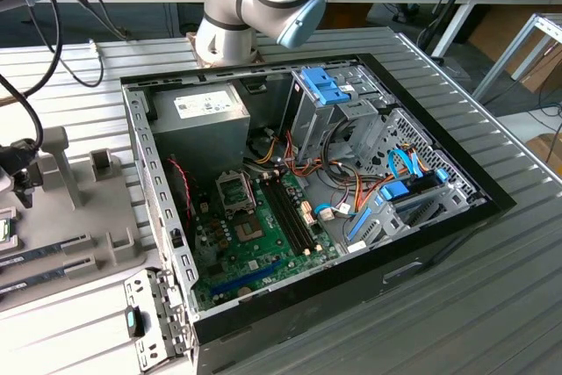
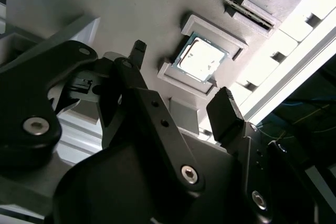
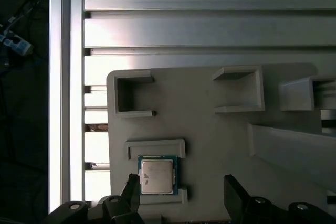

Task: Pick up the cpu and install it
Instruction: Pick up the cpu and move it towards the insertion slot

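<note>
The cpu (image 3: 157, 176) is a small square chip with a silver top and a thin green rim. It lies flat in a shallow pocket of the grey fixture plate (image 3: 220, 145). My gripper (image 3: 182, 190) is open and hovers just above the plate, with nothing between its fingers. One black fingertip (image 3: 131, 187) is beside the chip's edge and the other (image 3: 233, 190) stands well off to the side. In the second wrist view the cpu (image 2: 202, 56) lies just beyond the open gripper (image 2: 181, 80). In the exterior view the gripper (image 1: 19, 183) is at the far left, over the cpu (image 1: 3, 231).
An open computer case (image 1: 307, 191) lies on the slatted metal table, with a green motherboard and its opened socket (image 1: 235, 189) inside. On the fixture plate (image 1: 97, 217), memory sticks (image 1: 44, 252) lie in slots. Raised grey brackets (image 3: 239, 90) stand around the cpu pocket.
</note>
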`<state>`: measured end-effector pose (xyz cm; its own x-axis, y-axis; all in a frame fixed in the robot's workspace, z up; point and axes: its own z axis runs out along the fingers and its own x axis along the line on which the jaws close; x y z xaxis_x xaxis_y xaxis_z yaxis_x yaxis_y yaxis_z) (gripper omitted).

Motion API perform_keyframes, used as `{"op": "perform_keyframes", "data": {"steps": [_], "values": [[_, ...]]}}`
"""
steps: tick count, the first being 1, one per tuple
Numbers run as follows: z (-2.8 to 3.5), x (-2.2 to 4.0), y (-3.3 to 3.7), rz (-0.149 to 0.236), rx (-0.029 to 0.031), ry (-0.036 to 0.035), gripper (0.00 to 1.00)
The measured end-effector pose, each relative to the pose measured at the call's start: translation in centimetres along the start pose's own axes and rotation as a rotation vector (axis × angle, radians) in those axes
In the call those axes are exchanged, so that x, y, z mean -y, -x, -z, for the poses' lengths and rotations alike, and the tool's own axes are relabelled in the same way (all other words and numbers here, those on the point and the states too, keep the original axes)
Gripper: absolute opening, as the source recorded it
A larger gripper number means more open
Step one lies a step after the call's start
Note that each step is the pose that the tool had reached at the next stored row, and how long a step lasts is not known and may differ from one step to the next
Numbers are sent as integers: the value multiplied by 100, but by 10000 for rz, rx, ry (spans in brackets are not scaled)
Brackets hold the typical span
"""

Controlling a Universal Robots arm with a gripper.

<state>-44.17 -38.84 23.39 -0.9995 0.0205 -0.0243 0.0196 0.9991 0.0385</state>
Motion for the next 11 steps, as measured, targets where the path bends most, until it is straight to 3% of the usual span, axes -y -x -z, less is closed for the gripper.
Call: {"op": "perform_keyframes", "data": {"steps": [11], "values": [[-61, 0, 53, -1, 0, -1, 74]]}}
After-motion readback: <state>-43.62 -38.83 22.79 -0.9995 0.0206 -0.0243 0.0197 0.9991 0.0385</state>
